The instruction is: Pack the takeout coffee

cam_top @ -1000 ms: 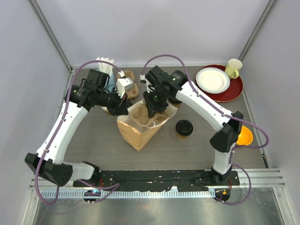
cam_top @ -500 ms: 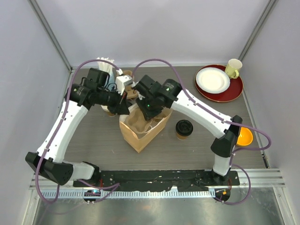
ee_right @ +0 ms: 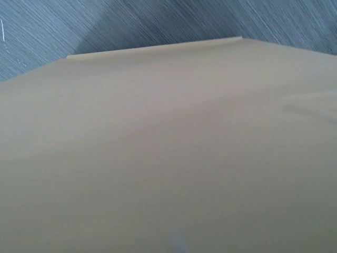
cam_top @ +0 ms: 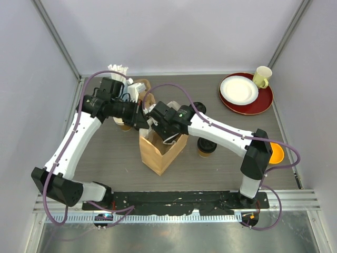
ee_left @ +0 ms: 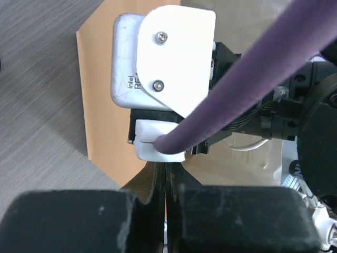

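A brown paper bag (cam_top: 158, 153) stands upright mid-table. My left gripper (cam_top: 143, 122) is shut on the bag's far-left rim; in the left wrist view its fingers (ee_left: 166, 182) pinch the thin paper edge. My right gripper (cam_top: 169, 137) reaches down into the bag's mouth with its fingers hidden inside. The right wrist view shows mostly tan bag paper (ee_right: 168, 158). One takeout coffee cup (cam_top: 206, 145) with a black lid stands right of the bag, half under the right arm. The black lid of a second one (cam_top: 199, 107) peeks out behind that arm.
A white plate on a red plate (cam_top: 263, 103) and a pale-yellow mug (cam_top: 262, 76) sit far right. An orange bowl (cam_top: 276, 153) lies by the right elbow. White straws (cam_top: 118, 71) and pulp cup carriers (cam_top: 145, 86) stand behind the left wrist.
My right arm has sunk into the bag. The bag now stands narrower and more upright. The pulp carrier seen in the bag's mouth earlier is now hidden.
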`<state>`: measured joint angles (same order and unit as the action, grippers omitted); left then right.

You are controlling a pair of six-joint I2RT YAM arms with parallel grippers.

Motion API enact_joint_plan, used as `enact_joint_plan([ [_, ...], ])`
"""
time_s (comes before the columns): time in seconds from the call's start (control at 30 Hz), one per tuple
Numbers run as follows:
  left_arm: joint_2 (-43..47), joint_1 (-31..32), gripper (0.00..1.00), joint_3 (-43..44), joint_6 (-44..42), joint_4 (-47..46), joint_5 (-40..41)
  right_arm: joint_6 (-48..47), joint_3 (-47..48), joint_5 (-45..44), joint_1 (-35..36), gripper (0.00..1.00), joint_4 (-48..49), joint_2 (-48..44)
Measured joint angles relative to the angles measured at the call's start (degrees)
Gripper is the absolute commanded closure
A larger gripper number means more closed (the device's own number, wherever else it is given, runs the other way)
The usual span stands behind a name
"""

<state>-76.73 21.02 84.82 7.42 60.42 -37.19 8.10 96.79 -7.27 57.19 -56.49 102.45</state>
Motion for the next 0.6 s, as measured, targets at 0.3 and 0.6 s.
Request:
enact_joint_plan([
  [0.3, -1.42, -2.36, 1.00, -1.22, 2.60, -1.09, -0.17, -0.98, -9.88, 1.68, -0.15, 0.73, 10.80, -2.84],
  [0.6, -1.29, -2.45, 1.00, -2.25, 2.43, -1.57, -0.07, -1.40, -12.28, 2.91, -0.20, 0.55, 14.32, -2.43],
])
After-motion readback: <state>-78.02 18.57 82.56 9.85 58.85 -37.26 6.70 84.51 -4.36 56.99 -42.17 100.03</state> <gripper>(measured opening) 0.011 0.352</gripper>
